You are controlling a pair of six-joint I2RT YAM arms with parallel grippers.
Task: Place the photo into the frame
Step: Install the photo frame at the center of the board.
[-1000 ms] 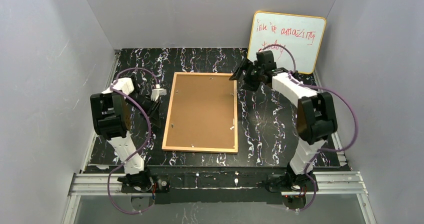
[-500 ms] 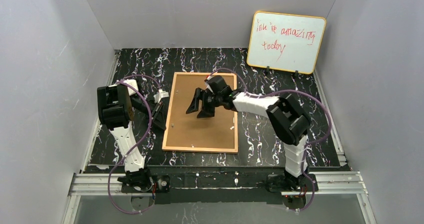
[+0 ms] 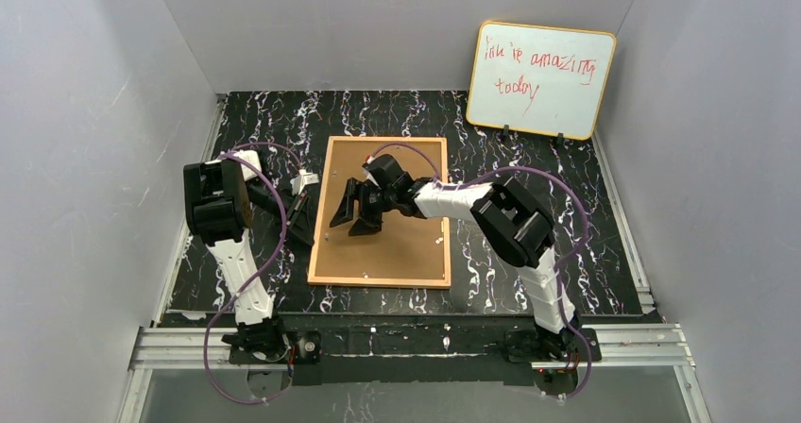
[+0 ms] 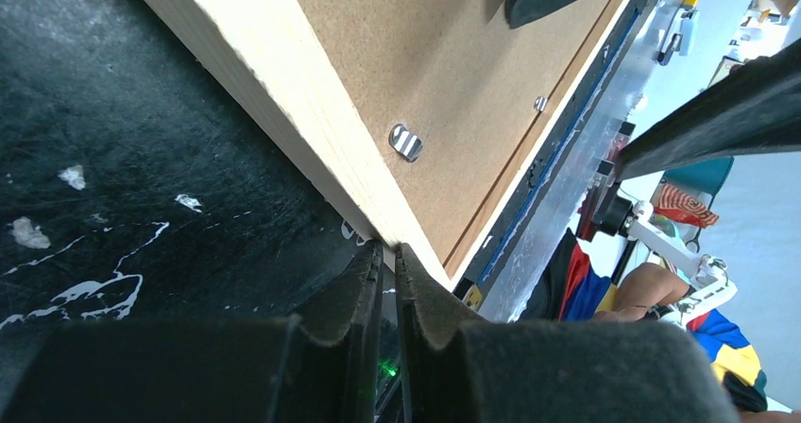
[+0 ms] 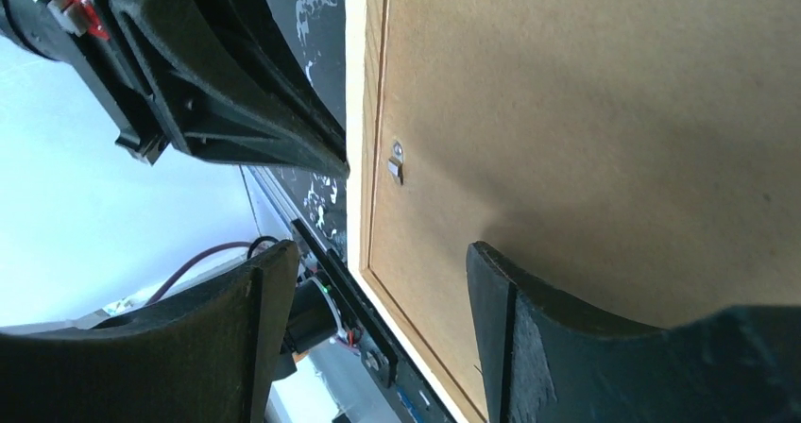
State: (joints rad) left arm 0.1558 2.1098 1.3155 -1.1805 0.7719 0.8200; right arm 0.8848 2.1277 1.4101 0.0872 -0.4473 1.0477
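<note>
Lying flat, the frame (image 3: 397, 248) sits beneath the spread right pincer (image 3: 349, 223).

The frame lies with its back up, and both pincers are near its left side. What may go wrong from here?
1. The right pincer hangs open over the back panel, near a small metal clip. If it comes down beside the clip, it may only scrape the panel.
2. The shut left pincer sits at the left edge of the frame. A push there may slide the frame across the table.
</note>
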